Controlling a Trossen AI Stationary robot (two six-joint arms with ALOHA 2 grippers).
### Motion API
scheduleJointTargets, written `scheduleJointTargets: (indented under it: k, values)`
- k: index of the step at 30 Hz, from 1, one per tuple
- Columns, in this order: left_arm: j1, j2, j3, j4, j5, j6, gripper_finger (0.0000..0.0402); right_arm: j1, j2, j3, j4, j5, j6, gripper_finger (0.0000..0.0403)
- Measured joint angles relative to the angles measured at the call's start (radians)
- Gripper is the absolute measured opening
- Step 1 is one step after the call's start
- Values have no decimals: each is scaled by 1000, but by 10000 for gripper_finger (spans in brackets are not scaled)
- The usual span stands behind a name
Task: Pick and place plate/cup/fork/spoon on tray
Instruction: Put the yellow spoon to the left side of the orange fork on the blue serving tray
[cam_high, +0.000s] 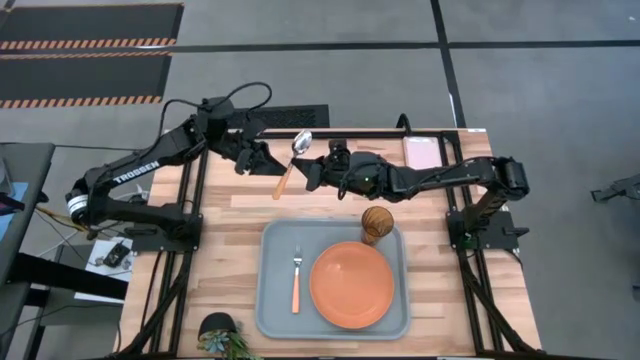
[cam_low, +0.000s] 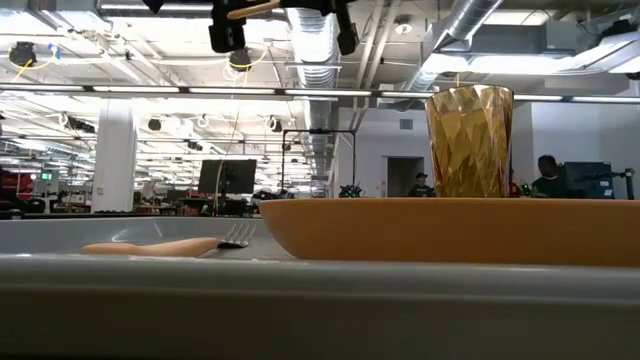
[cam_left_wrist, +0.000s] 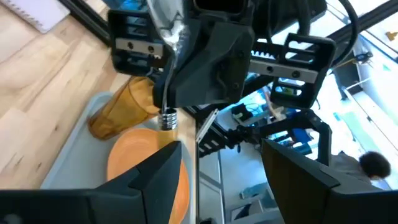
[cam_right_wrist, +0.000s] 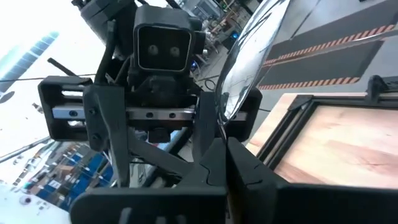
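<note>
High view: right pincer (cam_high: 312, 172) holds the spoon (cam_high: 291, 162) aloft, facing the open left pincer (cam_high: 270, 160).

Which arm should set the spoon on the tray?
Left. The right pincer is handing over the spoon; the left pincer faces it, open and empty. The tray has room beside the fork.

Overhead view looks straight down; low view shares its tray (cam_high: 270, 300) rim-level.
</note>
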Motion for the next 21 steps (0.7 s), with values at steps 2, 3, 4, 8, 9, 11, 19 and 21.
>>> scheduleJointTargets:
  k: [2, 3, 4, 8, 9, 11, 19, 21]
  values:
    - [17, 0, 0, -2, 7, -1, 221, 3, 0, 0, -10, 0, 4, 6]
    - [24, 0, 0, 0, 1, -1, 221, 3, 0, 0, -8, -2, 7, 6]
    - [30, 0, 0, -2, -1, 1, 221, 6, 0, 0, -6, -5, 7, 6]
    - [52, 0, 0, -58, -9, 70, 221, 22, 0, 0, 21, -10, -3, 6]
    - [54, 0, 0, -79, -18, 80, 221, 26, 0, 0, 34, -9, -12, 6]
    - [52, 2, 0, -87, -24, 83, 221, 27, -1, 0, 45, -9, -18, 6]
    - [-72, 11, 0, -62, -82, 83, 221, -6, -1, 0, 36, -9, -19, 6]
    - [-90, 25, -1, -47, -98, 82, 221, -15, -1, 0, 35, -28, -19, 6]
